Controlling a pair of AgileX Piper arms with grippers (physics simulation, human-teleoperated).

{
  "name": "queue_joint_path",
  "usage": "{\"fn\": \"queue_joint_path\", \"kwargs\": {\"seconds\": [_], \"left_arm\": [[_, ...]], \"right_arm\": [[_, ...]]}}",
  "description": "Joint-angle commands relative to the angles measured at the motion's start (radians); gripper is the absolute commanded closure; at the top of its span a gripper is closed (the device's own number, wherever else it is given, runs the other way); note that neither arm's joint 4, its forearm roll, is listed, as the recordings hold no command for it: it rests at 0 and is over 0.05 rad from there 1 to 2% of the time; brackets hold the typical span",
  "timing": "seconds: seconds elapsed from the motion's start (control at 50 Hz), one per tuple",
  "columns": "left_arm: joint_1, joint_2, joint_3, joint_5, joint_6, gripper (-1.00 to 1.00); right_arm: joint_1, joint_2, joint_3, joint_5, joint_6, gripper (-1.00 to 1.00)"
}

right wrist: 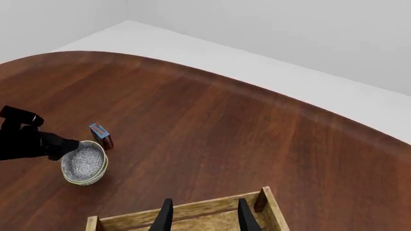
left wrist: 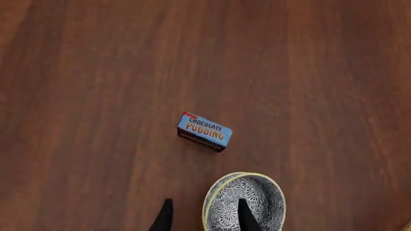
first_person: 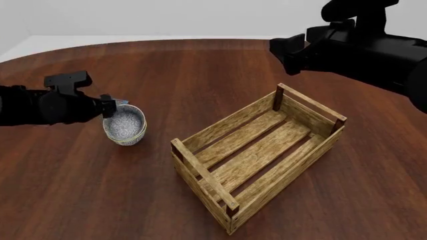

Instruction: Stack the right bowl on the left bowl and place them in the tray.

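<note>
Left end effector (left wrist: pixel 204 216) straddling rim of stacked bowls (first_person: pixel 124 125), one finger inside, one outside, not yet gripping bowls near table's left edge; bowls round, speckled grey-white floral inside, yellowish rim; look nested, two rims showing. Tray (first_person: pixel 257 152) = slatted light-wood crate, darker corner posts, sitting right of centre on dark wood-grain table (first_person: pixel 200 70), apart from bowls. Small blue-red pudding box (left wrist: pixel 204 131) just beyond bowls. Right end effector (right wrist: pixel 203 216) up above tray's far end; fingers spread, holding nothing.

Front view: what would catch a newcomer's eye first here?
The big slatted wooden tray dominates the middle-right of the table, with nothing inside it. To its left sit the stacked patterned bowls, with the left end effector at their rim. Behind them, a small chocolate pudding box.
</note>
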Motion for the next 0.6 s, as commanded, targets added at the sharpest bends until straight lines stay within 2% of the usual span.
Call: {"fn": "queue_joint_path", "kwargs": {"seconds": [0.02,0.3,0.6], "left_arm": [[-0.02,-0.1,-0.014,0.074,0.054,-1.0],[-0.073,-0.181,0.042,0.116,0.158,-1.0],[-0.116,-0.197,0.077,0.144,0.261,-1.0]], "right_arm": [[0.002,-0.002,0.002,-0.001,-0.001,-1.0],[0.006,0.02,0.0,-0.007,-0.009,-1.0],[0.003,0.03,-0.001,-0.009,-0.017,-1.0]]}}
